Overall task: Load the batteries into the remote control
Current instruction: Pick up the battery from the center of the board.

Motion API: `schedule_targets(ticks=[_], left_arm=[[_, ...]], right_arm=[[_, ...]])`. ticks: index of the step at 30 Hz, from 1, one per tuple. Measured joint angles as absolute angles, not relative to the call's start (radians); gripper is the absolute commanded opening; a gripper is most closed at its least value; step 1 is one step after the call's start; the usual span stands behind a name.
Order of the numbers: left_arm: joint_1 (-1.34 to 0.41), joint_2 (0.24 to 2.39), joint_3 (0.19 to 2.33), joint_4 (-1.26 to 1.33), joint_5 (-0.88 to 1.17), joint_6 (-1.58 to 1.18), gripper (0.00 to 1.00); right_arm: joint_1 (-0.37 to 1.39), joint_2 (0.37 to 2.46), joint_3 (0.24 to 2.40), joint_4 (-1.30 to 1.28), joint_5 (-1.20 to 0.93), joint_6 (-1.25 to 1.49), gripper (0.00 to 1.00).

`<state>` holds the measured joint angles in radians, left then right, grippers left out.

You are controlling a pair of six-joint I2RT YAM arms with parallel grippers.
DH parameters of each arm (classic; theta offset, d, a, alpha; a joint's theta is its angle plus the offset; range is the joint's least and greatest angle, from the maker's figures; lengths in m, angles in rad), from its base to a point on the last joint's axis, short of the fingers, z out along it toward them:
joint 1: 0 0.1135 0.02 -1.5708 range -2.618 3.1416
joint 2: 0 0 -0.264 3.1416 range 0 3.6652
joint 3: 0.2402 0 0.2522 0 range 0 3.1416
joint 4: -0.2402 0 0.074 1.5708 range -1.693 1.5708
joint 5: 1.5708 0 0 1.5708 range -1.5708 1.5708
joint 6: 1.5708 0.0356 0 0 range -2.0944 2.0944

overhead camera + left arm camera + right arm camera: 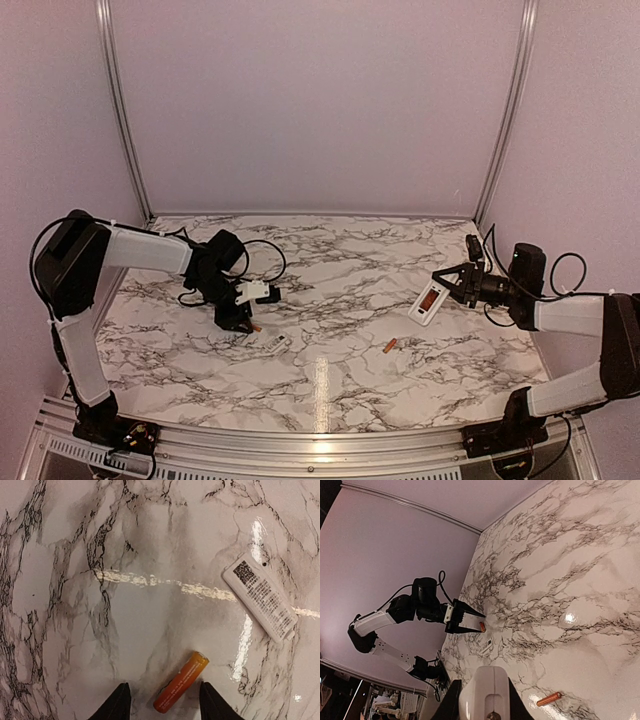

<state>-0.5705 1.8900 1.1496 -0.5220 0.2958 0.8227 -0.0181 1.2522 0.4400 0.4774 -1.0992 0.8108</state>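
Note:
One orange battery [181, 682] lies flat on the marble table, slanted between the black fingertips [117, 704] of my left gripper [164, 701], which is open and does not touch it. From above, this gripper [243, 320] hangs low at the left of the table with the battery [256, 326] at its tips. A second battery [390, 346] lies loose right of centre, also seen in the right wrist view [549, 699]. My right gripper [447, 288] is shut on the white remote control [429, 300], held tilted above the table; the remote [485, 685] fills the gap between that gripper's [482, 706] jaws.
A small white flat cover piece [260, 597] with a printed label lies on the table just right of the left gripper, and shows from above [277, 342]. Pale walls with metal rails [120, 110] enclose the marble table [330, 260].

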Motion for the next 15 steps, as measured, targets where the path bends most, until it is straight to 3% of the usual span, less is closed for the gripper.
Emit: schedule_targets(ticks=[6, 15], left_arm=[[-0.591, 1.905, 1.166, -0.524, 0.295, 0.830, 0.22], [-0.665, 1.898, 1.163, -0.524, 0.267, 0.788, 0.03]], right_arm=[[-0.018, 1.252, 0.440, 0.477, -1.099, 0.811, 0.00], [-0.018, 1.252, 0.440, 0.477, -1.099, 0.811, 0.00]])
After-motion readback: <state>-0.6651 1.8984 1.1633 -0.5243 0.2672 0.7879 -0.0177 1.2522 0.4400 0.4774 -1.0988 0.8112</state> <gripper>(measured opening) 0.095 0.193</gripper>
